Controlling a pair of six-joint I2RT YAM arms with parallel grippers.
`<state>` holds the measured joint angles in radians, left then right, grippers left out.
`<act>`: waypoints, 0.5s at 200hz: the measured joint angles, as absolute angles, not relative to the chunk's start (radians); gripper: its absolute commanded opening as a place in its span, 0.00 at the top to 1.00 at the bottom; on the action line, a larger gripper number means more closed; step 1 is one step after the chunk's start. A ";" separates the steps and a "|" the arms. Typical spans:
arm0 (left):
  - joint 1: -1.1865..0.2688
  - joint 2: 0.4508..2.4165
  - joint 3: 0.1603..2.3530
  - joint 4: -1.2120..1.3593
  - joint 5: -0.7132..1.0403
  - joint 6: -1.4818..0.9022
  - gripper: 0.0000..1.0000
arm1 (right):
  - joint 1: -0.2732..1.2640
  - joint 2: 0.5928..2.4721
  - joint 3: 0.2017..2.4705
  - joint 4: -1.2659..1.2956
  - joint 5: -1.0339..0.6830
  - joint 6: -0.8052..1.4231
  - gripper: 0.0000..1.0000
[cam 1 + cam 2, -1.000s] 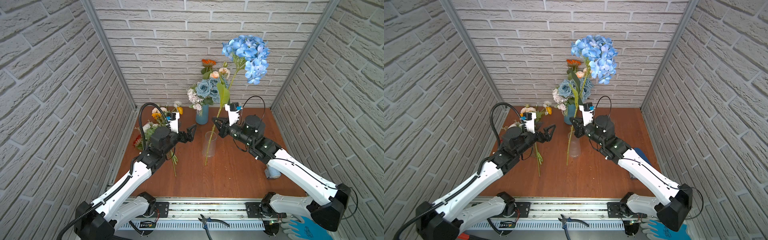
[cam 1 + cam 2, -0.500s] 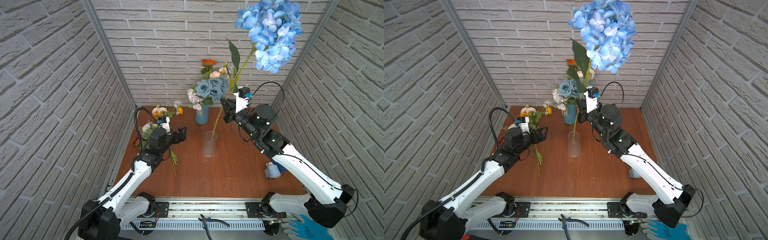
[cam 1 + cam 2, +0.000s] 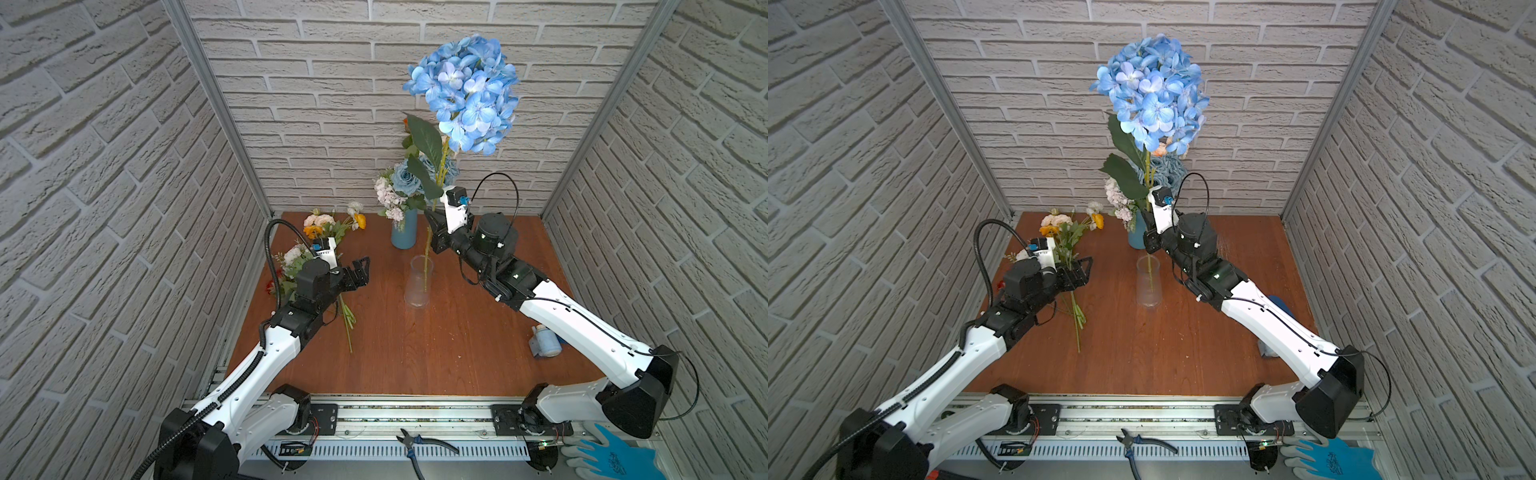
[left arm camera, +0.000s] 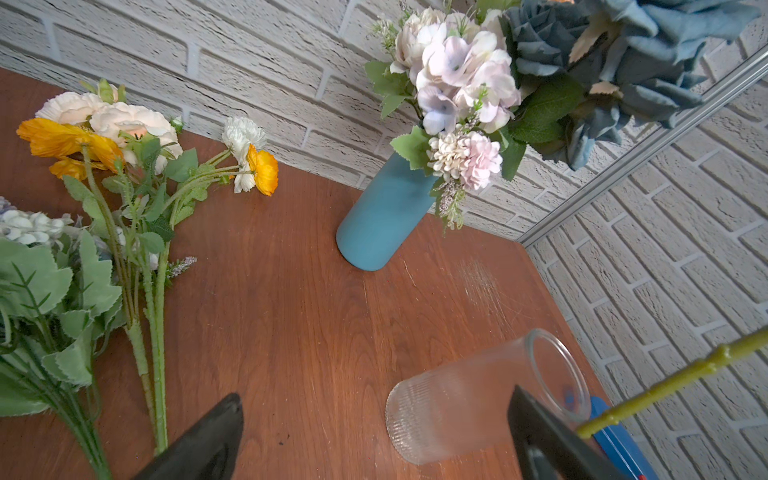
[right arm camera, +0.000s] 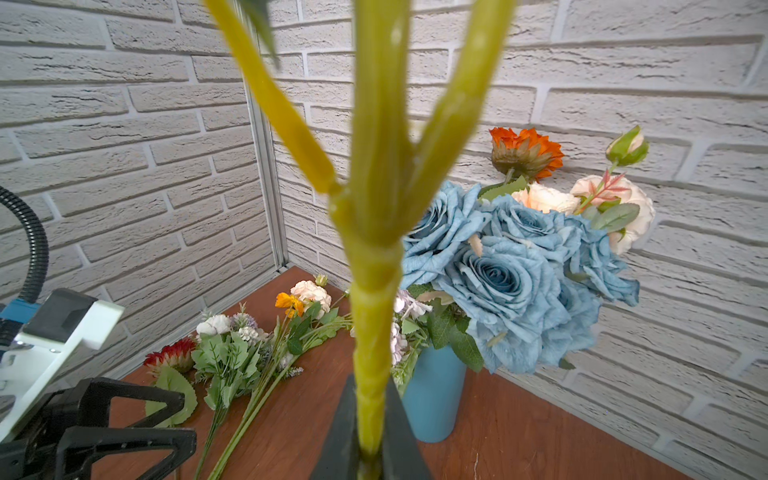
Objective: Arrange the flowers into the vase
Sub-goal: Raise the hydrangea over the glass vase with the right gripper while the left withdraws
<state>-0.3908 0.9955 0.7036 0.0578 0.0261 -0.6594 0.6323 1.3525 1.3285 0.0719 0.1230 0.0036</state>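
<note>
Blue petals fill the upper middle of both top views: the big hydrangea (image 3: 463,89) stands nearly upright, its yellow-green stem (image 5: 374,291) pinched in my right hand (image 3: 432,232), whose jaws are clamped tight on it just below the leaves. The right wrist view confirms this, with the stem rising straight out from between the dark jaws. Below the hand the stem runs down to the clear glass vase (image 3: 419,282) at the centre of the frame, and I see it through the glass. From the left wrist view I cannot tell whether the tip sits inside the mouth or just beside the rim. That vase stands upright on the brown wooden surface (image 3: 415,365).

My left hand (image 3: 360,270) hangs left of centre, jaws spread wide and holding nothing. It is near the loose flowers (image 3: 328,232) that lie on the surface at the left of the frame: peach and white blooms, orange-yellow poppies (image 4: 66,141) and a red bloom (image 5: 172,357) by the side wall. Behind the glass vase, against the back wall, a blue vase (image 3: 404,232) carries blue roses (image 5: 498,266), lilac blooms (image 4: 461,83) and an orange daisy (image 5: 525,151). The two hands are well apart, with the glass vase between them.
</note>
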 measured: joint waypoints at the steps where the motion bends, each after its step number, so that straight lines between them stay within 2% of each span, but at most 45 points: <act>1: -0.391 0.995 0.704 0.058 0.026 -0.659 0.02 | 0.632 1.353 1.330 0.072 0.123 0.004 0.94; 100: -0.387 0.995 0.696 0.058 0.026 -0.670 0.02 | 0.632 1.341 1.405 0.105 0.130 -0.020 0.94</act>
<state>-0.3870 0.9947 0.6960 0.0582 0.0257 -0.6704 0.6319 1.3411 1.4048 0.1051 0.1303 -0.0200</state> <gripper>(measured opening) 0.983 0.096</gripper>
